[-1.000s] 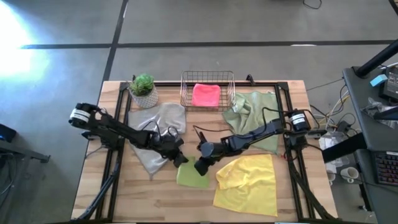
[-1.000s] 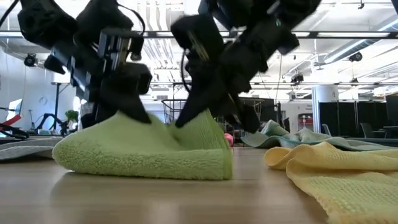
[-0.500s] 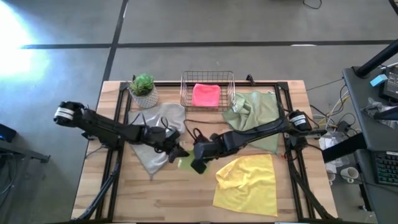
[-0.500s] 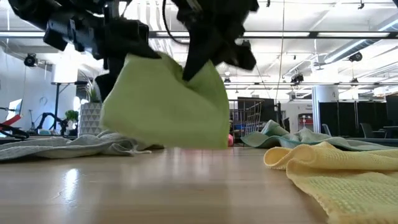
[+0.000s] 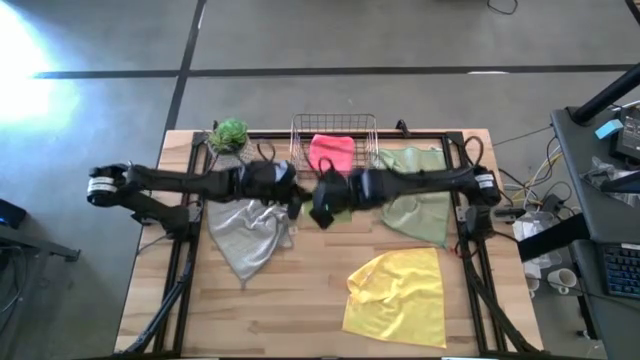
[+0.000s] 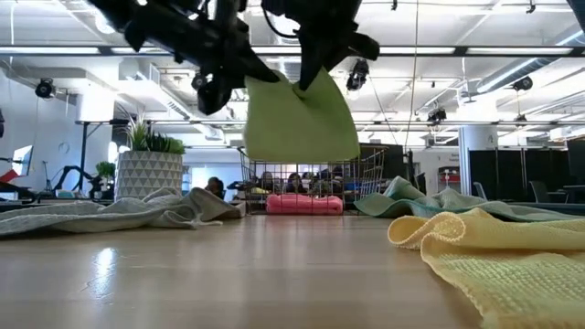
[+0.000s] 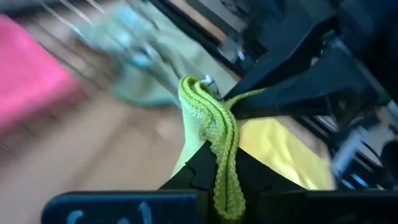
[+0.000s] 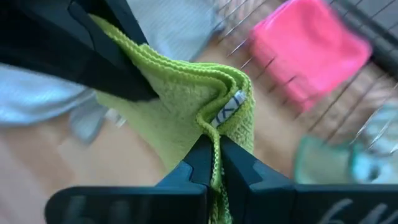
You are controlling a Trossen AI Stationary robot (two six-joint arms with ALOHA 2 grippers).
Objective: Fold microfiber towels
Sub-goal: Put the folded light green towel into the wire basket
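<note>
The folded lime green towel [image 6: 302,123] hangs above the table, in front of the copper wire basket [image 5: 335,122]. My left gripper [image 5: 296,198] is shut on its upper left corner. My right gripper [image 5: 322,205] is shut on its upper right corner, and the two nearly meet over the table's middle. The pink towel [image 5: 330,152] lies folded in the basket. The grey towel [image 5: 250,225] lies crumpled at the left, the sage towel [image 5: 415,195] at the right and the yellow towel [image 5: 400,290] at the near right. My left gripper pinches several layers of the lime towel's folded edge [image 7: 219,140] between its two fingers, at the upper left corner [image 6: 249,87]. It comes from the table's left, slanting slightly down. The towel hangs below, clear of the table. My right gripper pinches several folded layers [image 8: 217,134] between its two fingers at the upper right corner [image 6: 320,80], beside the sewn tag [image 8: 227,109]. It comes from the right, slanting down. The towel hangs slack below it, clear of the table.
A potted plant [image 5: 228,135] stands at the far left corner beside the basket. Bare wood lies in the middle and near left of the table [image 5: 290,300]. Black frame rails [image 5: 190,230] run along both sides.
Both grippers have risen and gone toward the table's far edge, staying shut on the lime towel. The towel, which lay folded on the table, has been lifted clear and now hangs in front of the basket.
</note>
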